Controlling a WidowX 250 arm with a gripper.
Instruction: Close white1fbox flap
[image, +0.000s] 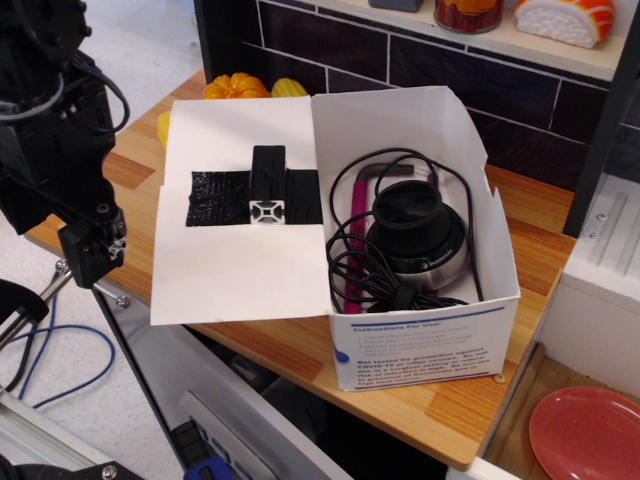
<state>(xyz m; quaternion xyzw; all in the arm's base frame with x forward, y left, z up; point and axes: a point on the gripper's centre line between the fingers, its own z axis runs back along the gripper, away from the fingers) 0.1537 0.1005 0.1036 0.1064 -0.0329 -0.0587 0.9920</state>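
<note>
white1fbox (425, 335): a squarish white cardboard box standing open on the wooden bench (440, 410), near its front edge; the front wall carries a blue printed label headed "Instructions For Use".
flap (235, 275): the large white lid panel is folded fully back to the left of the box, hinged along the box's left wall and lying roughly flat, inner face up.
flap markings: strips of black tape (215, 198) run across the middle of the panel, and a small black block (268, 185) stands on top of the tape, its pale end face turned toward the camera.
box contents: a round black device (415, 235) sits inside with its black cable (355, 275) looped loosely around it; a pink strip (356, 235) stands along the inner left side.
tool (92, 252): at the end of the black arm, at the left edge of the view, beside the bench's left corner and apart from the flap; whether its jaws are released or clenched I cannot tell.
behind the flap: orange and yellow objects (240, 87) on the bench.
lower right: a red plate (585, 435) sits below bench level.
</note>
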